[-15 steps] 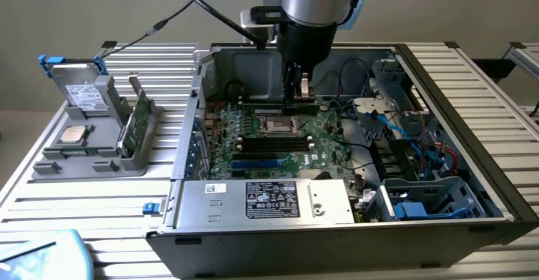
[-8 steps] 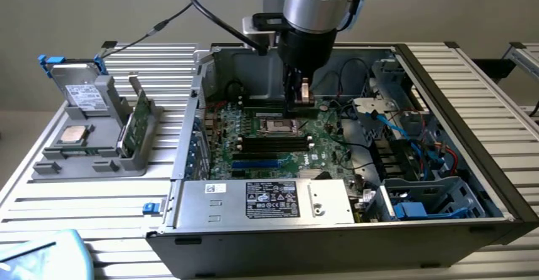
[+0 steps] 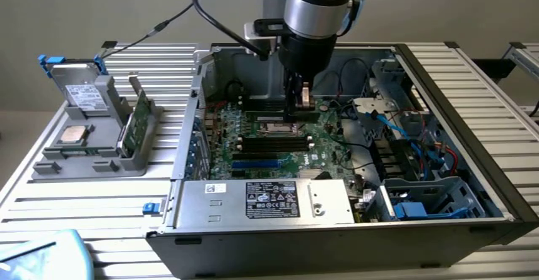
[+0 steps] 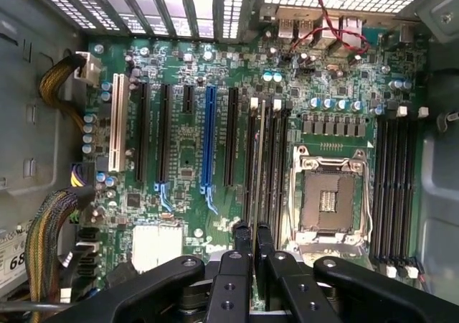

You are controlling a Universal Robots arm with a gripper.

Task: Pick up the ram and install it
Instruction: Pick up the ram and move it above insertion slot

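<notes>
Ram (image 4: pixel 259 151) pinched edge-on in the claw (image 4: pixel 252 231), over the mobo slots (image 4: pixel 276 165) — we want it square, pressed down evenly.

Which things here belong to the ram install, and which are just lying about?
In the job:
the ram, gripped edge-on in the claw
black memory slots
motherboard

Lying about:
grey drive
silver processor chip
green board in the holder
power supply

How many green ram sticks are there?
2. One ram stands in the grey holder at the exterior view's left, outside the computer case. The other ram is edge-on in the gripper, over the motherboard's black slots. More may be hidden.
</notes>
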